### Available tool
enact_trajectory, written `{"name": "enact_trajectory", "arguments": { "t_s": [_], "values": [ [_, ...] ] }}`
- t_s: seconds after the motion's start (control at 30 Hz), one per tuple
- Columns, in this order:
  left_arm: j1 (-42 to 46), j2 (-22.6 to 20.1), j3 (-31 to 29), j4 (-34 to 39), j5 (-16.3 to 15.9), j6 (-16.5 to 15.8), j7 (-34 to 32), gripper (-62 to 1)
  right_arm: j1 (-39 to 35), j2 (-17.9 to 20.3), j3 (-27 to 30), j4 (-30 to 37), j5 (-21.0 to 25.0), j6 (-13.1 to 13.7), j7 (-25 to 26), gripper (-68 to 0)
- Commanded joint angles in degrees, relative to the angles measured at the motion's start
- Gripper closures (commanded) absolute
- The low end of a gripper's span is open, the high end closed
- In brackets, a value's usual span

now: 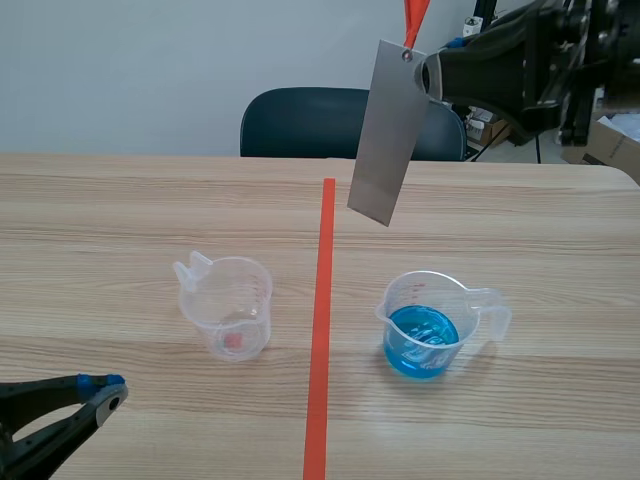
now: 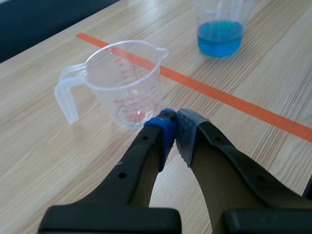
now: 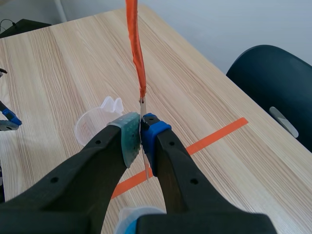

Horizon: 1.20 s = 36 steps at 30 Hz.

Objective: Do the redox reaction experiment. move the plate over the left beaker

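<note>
**Plate** (image 1: 388, 135), one. You are holding this grey metal sheet tilted in the air, with an orange strip (image 1: 415, 12) running up from its top end. Your right tool (image 1: 430, 75) is clamping it near that top end, one pad on each face. In the scene view the plate is showing just right of the tape line (image 1: 320, 340). It is hanging beyond the right beaker (image 1: 430, 325) and well apart from the left beaker (image 1: 228, 305), which is across the line.

**Beakers**, two, both clear plastic and both standing upright. The left one is showing red scale marks and a small reddish spot at its bottom. The right one is holding blue liquid (image 1: 420, 342). The tape line is running between them, and bare wood is lying on each side of it.

**Tools**, two. Your left tool (image 2: 174, 122) is moving low by the near left corner with its fingers together on nothing. Its tips are pointing at the left beaker and are near it, not touching.

**Tabletop** (image 1: 120, 220), one. Its far edge is running straight behind the plate, and its far right corner is rounding off. Open wood is lying all around both beakers.

**Chair** (image 1: 300, 120), one, dark. It is standing beyond the far edge, behind the plate.
</note>
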Motion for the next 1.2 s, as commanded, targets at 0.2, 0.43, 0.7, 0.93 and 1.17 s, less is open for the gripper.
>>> {"name": "enact_trajectory", "arguments": {
  "t_s": [0.2,0.43,0.7,0.93,1.17],
  "values": [
    [-0.2,5.2,-1.3,-14.8,-0.3,3.6,-15.7,-2.7,5.1,-7.8,-2.4,-0.3,-4.5,1.3,-3.8,-0.6],
    [-1.4,9.2,-2.0,-25.9,-0.3,8.2,-31.8,-2.7,9.6,-8.5,-12.7,-0.4,-6.4,0.6,-1.0,-0.6],
    [-5.0,12.1,-4.6,-32.7,-0.3,8.1,-38.3,-2.7,15.2,-9.0,-24.5,-5.6,-10.9,-2.9,5.7,-0.6],
    [-6.6,12.2,-4.6,-32.6,1.0,7.9,-38.3,-18.1,20.1,-10.3,-31.6,-12.3,-10.8,-4.0,9.3,-0.6],
    [-6.7,12.2,-4.6,-30.1,3.3,7.5,-38.3,-62.3,24.0,-10.3,-36.2,-14.1,-8.9,-4.1,11.1,-0.6]
  ]
}}
